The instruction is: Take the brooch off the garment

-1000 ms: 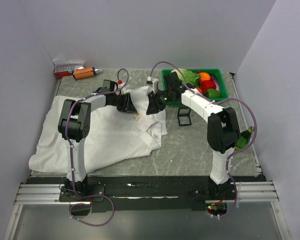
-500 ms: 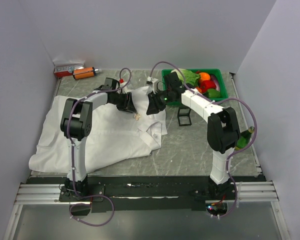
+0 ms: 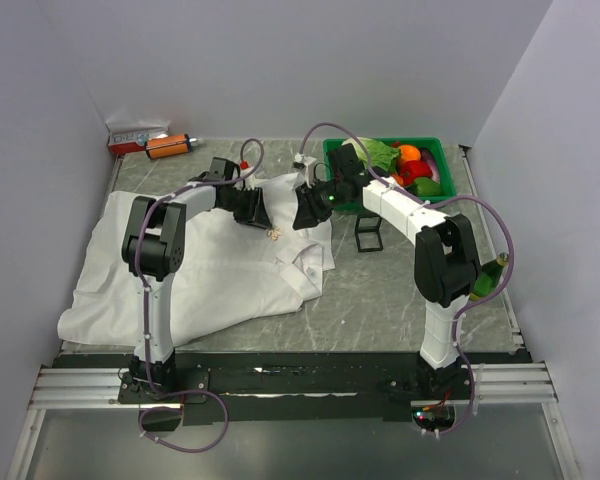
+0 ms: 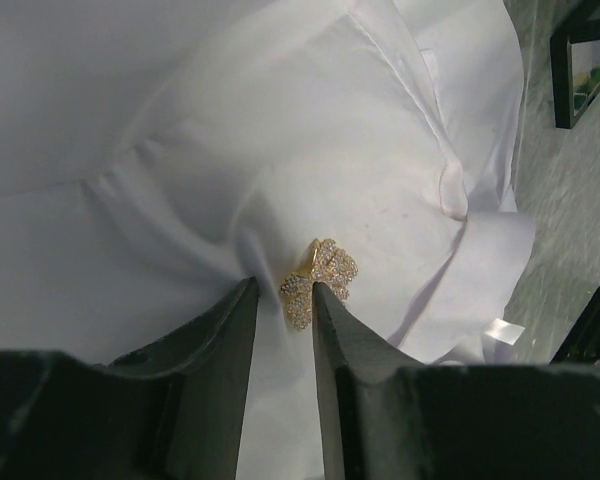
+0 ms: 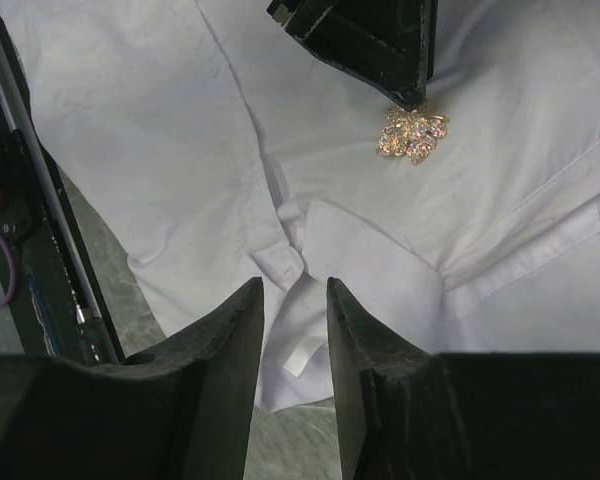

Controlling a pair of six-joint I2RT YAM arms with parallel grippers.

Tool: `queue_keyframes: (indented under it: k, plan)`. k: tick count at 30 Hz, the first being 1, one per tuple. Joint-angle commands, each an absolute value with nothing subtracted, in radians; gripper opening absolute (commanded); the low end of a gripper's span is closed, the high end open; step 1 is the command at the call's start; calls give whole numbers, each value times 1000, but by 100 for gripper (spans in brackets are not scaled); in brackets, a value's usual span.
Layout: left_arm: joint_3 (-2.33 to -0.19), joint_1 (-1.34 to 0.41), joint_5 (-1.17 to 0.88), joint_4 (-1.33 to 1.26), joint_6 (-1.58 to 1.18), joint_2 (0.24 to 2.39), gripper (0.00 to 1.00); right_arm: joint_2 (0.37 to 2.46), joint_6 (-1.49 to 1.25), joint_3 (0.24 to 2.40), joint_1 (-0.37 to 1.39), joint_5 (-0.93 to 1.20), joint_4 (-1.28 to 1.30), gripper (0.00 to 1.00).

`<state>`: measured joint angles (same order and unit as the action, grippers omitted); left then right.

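Brooch [image 4: 320, 283] isn't off yet. It lies flat on the white shirt [image 3: 180, 270], a gold, sparkly thing a little beyond the folded collar [image 3: 305, 262] and btw. the two arms' tips. The shirt is spread over the left half of the counter [image 3: 400, 290]. Its near hem and folds look the same as a sec ago, so nothing has been tugged loose.

The change is small and all on the left side. The left arm's elbow has shifted a bit vs. a sec ago, and the cable loop behind it moved w/ it. The left fingers [image 3: 258, 215] have stayed at the brooch's far-left edge. In the left wrist view they stand narrow, one tip touching the brooch's side, w/ part of the brooch and some cloth in the gap. Cloth puckers toward the other tip. Whether they pinch the pin, only cloth, or nothing: can't tell.

As for the right fingers [image 3: 302, 215], no move. The right wrist view shows them narrow too, nothing btw. them, hanging over the collar and apart from the brooch.

Judgement: the left side is fine-tuning its angle for a pinch, so the task is early and no grab is confirmed. Risk: it closes on cloth, or the shirt lifts w/ the pin, since nothing presses the cloth down.

Far end: a green basket [image 3: 420, 141] of produce, no role here.
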<state>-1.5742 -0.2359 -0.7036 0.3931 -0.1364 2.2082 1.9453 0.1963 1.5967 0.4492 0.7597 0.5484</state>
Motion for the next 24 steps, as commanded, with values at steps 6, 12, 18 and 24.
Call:
queue_keyframes:
  k: [6,12,18,24]
  plan:
    - [-1468,-244,-606,209,-192,2040,40,1893,209,1606,454,756,543,39]
    - [-1509,-250,-742,259,-192,2094,36,1899,206,1611,454,762,545,40]
    - [-1534,-249,-743,324,-187,2181,39,1904,210,1626,451,762,557,40]
    - [-1520,-249,-698,331,-164,2183,41,1894,209,1611,451,764,551,40]
